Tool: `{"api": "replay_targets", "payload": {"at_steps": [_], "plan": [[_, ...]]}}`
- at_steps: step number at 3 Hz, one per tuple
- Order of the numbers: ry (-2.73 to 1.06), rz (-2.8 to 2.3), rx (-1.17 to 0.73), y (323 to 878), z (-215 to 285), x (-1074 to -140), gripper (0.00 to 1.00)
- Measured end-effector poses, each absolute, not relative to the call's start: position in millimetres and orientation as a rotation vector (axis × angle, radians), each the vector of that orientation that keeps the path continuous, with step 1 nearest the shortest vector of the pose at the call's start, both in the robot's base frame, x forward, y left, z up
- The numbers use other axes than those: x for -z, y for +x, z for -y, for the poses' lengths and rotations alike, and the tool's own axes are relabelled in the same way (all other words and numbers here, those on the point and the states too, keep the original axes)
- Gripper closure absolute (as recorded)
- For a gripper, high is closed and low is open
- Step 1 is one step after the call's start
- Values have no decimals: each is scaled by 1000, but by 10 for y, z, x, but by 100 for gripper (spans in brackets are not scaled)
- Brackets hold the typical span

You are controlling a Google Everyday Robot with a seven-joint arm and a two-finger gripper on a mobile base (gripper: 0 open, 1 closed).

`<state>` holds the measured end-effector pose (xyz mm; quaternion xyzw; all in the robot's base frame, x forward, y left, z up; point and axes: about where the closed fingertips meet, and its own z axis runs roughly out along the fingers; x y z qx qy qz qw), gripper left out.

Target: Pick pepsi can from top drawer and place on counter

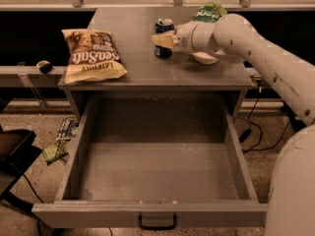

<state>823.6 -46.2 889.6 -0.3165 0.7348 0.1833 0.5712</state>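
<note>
The pepsi can, dark blue with a silver top, stands upright on the counter near its middle back. My gripper reaches in from the right with its pale fingers closed around the can's middle. The can's lower part shows below the fingers, at or just above the counter surface. The top drawer is pulled fully open below, and its inside holds nothing. Its dark handle is at the front panel.
A brown chips bag lies on the counter's left side. A white bowl sits right of the can, partly behind my arm. A green bag lies at the back right. Cables and litter lie on the speckled floor.
</note>
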Motion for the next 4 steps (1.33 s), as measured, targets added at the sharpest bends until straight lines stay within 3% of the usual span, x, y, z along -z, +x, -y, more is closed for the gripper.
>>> {"api": "replay_targets", "payload": {"at_steps": [2, 3, 4], "plan": [[-743, -1724, -430, 8236, 461, -8925, 51], [-743, -1724, -430, 8236, 460, -8925, 20], [-743, -1724, -430, 8236, 460, -8925, 0]]}}
